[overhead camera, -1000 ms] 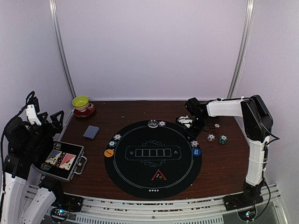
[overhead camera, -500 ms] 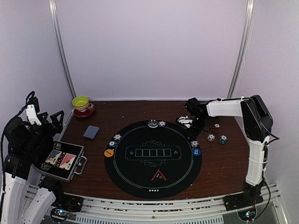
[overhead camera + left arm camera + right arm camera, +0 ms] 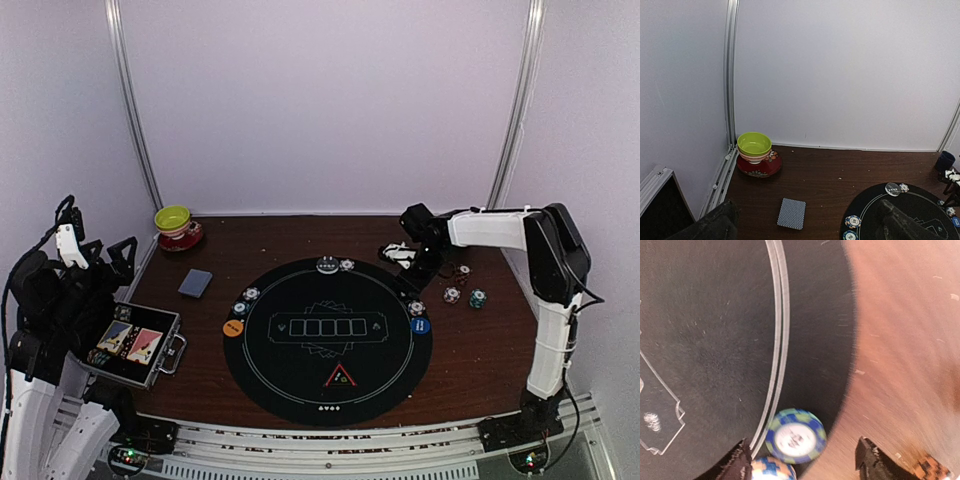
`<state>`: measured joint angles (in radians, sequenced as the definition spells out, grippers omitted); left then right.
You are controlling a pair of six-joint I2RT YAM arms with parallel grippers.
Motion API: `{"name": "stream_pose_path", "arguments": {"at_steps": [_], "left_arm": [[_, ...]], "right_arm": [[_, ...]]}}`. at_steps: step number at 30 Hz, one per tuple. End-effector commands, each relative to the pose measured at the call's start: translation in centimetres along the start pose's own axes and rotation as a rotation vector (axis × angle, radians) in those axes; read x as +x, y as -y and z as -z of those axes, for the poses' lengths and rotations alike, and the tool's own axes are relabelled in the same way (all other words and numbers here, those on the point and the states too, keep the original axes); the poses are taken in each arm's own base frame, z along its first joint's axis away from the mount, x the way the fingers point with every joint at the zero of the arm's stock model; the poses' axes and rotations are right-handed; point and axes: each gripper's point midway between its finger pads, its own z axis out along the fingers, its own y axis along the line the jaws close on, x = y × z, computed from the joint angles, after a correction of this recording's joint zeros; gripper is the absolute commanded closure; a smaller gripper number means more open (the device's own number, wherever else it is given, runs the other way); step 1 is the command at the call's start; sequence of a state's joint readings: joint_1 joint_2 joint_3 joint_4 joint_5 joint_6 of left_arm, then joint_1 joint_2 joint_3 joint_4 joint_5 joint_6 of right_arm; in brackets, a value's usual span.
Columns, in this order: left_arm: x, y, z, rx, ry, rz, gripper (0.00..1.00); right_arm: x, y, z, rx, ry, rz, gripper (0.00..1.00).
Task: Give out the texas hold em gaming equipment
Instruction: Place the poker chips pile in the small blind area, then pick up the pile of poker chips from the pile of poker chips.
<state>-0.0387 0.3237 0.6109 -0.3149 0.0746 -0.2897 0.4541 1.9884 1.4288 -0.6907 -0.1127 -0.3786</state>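
One blue-and-green striped round poker chip [image 3: 795,435] lies at the right rim of the black round mat [image 3: 705,340], untouched between the spread fingers of the right claw [image 3: 803,459]. Release seems finished; next calls for lifting clear toward another chip. Left claw [image 3: 807,222] gapes wide.

A yellow-green bowl [image 3: 754,144] is seen on a red saucer [image 3: 760,169] in the far left corner of the desk [image 3: 840,167]. A deck of cards [image 3: 791,213] is laid flat, face down, apart from the black round mat [image 3: 920,197], whose rim is dotted with poker chips [image 3: 852,221]. A dark blue mug [image 3: 944,161] is seen far right. The left gripper [image 3: 808,204] is spread wide.
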Motion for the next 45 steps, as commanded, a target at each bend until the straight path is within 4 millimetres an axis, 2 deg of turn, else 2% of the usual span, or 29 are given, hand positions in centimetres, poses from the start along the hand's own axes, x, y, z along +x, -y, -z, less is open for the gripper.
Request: {"name": "stream_pose_path", "arguments": {"at_steps": [1,4,8,14,19,29,45], "left_arm": [[-1.3,0.0,0.4,-0.001,0.056,-0.01,0.02],[-1.3,0.0,0.3,-0.003,0.054,-0.01,0.02],[-1.1,-0.1,0.2,-0.004,0.05,-0.01,0.02],[-1.2,0.0,0.3,-0.003,0.052,-0.009,0.02],[-1.2,0.0,0.3,-0.001,0.052,-0.008,0.02],[-1.2,-0.1,0.3,-0.005,0.051,-0.008,0.02],[-1.3,0.0,0.4,0.0,0.057,-0.009,0.02]], "right_arm": [[-1.6,2.6,5.6,0.028,0.126,-0.087,0.25],[-1.2,4.9,8.4,0.047,0.18,-0.154,0.21],[2.0,8.0,10.4,0.068,0.193,-0.254,0.18],[8.9,10.7,10.1,0.128,0.153,-0.385,0.12],[12.0,10.2,7.9,0.142,0.077,-0.407,0.11],[14.4,10.4,4.6,0.141,-0.031,-0.419,0.14],[15.3,11.2,3.4,0.164,-0.062,-0.443,0.22]]}}
